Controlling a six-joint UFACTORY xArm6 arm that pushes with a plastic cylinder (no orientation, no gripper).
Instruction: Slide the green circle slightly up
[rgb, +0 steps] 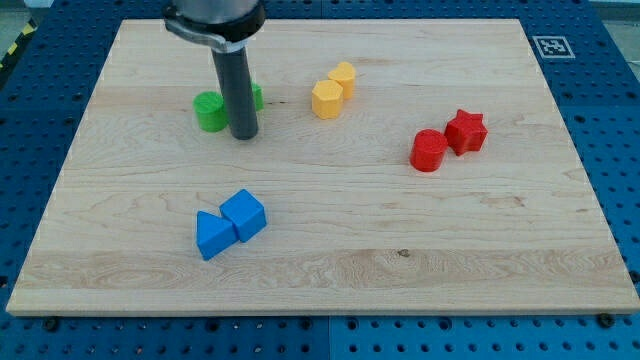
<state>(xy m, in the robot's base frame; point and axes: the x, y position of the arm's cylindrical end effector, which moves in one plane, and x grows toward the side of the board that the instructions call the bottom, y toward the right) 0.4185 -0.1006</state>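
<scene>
There is no claw here, only a rod whose tip (244, 135) rests just right of the green circle (210, 111) near the desk's (400, 260) top left. A second green block (256, 97) hides behind the rod. Pushing from this side could shove the circle leftward, not up.

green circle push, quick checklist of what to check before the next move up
1. Tip position: my tip sits just right of the green circle, at about its lower edge, not squarely below it: not ok.
2. Contact between tip and circle: cannot tell.
3. Second green block: mostly hidden behind the rod, shape unclear: cannot tell.
4. Room toward the view's top above the circle on the board: ok.
5. Yellow blocks, red blocks and blue blocks lie well off the path: ok.
</scene>
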